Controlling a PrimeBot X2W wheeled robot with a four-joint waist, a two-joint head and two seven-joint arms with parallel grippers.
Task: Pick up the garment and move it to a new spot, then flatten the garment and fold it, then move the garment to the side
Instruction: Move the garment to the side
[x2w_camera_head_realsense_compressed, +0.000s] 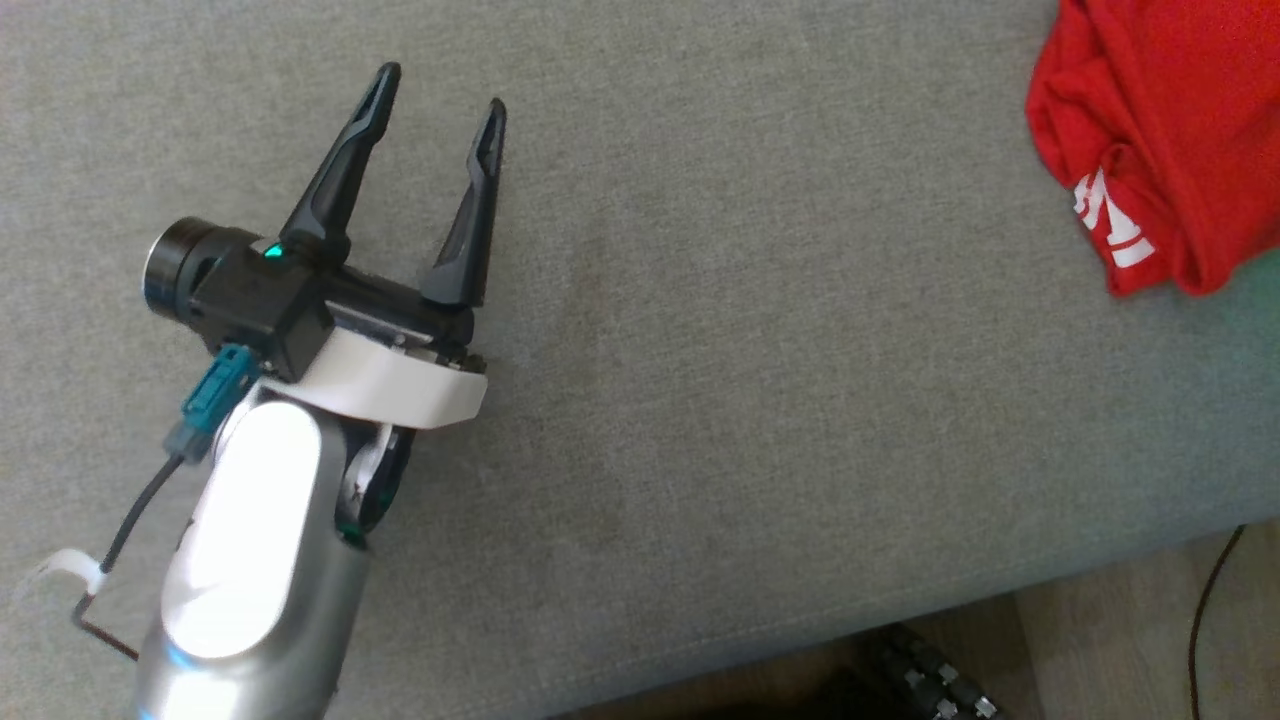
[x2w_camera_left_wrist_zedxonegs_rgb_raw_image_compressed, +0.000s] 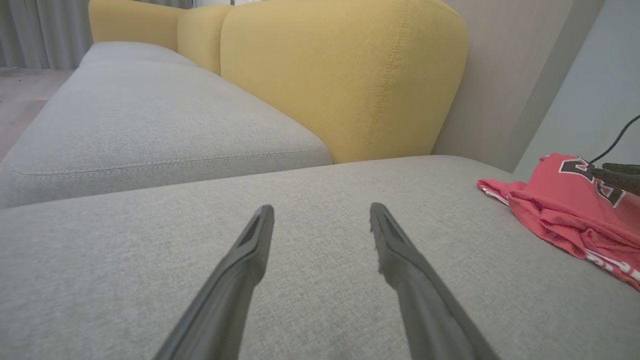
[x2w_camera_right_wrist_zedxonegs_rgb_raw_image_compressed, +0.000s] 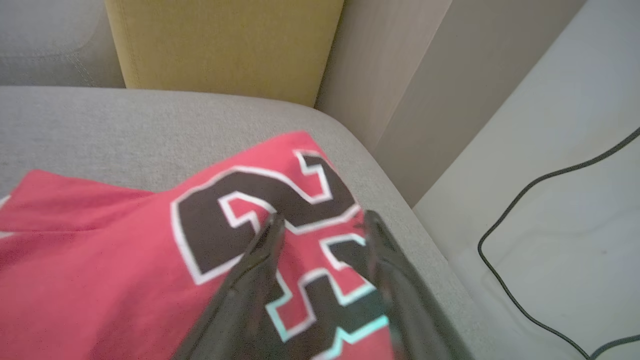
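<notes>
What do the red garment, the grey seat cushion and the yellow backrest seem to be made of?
The red garment looks like soft matte knit, perhaps jersey: it lies in loose folds and bears printed numerals. The grey seat cushion looks like matte woven upholstery: a fine speckled weave shows. The yellow backrest seems similar woven cloth, with a stitched seam; its filling is hidden.

head: steep down onto grey seat (x2w_camera_head_realsense_compressed: 760, 350)
left wrist: low, skimming seat toward yellow backrest (x2w_camera_left_wrist_zedxonegs_rgb_raw_image_compressed: 340, 75)
right wrist: close above red garment (x2w_camera_right_wrist_zedxonegs_rgb_raw_image_compressed: 100, 260)
shared: seat, garment
</notes>
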